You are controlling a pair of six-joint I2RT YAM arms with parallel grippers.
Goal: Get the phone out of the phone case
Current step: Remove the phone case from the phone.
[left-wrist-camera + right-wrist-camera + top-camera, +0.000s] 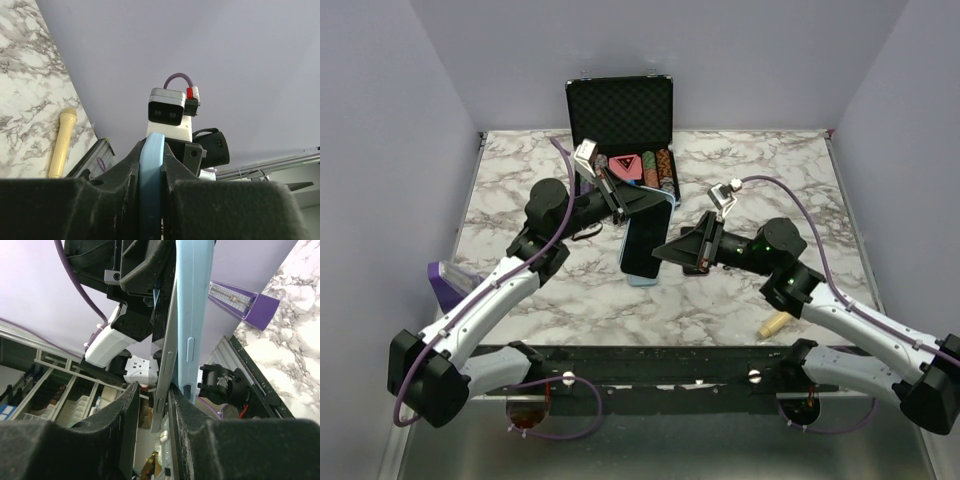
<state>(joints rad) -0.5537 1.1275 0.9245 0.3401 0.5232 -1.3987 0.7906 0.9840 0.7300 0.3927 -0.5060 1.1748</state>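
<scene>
Your left hand is clamped tight on the blue case, gripping the end nearest the chip box. The case edge fills the whole gap between its fingers. The phone sits just in front of that box, between both hands. It is held clear of the table. Its dark face is turned up, and its long axis runs from the box straight back toward the arm bases, leaning slightly left at the end away from the box. In the right wrist view the grey phone edge has split from the case at that end, so the peel has started. Most of the phone's length stands out of the case, though it has yet to come free. Your right hand is nearly closed around that loosened phone edge. It doesn't actually bite yet.
</scene>
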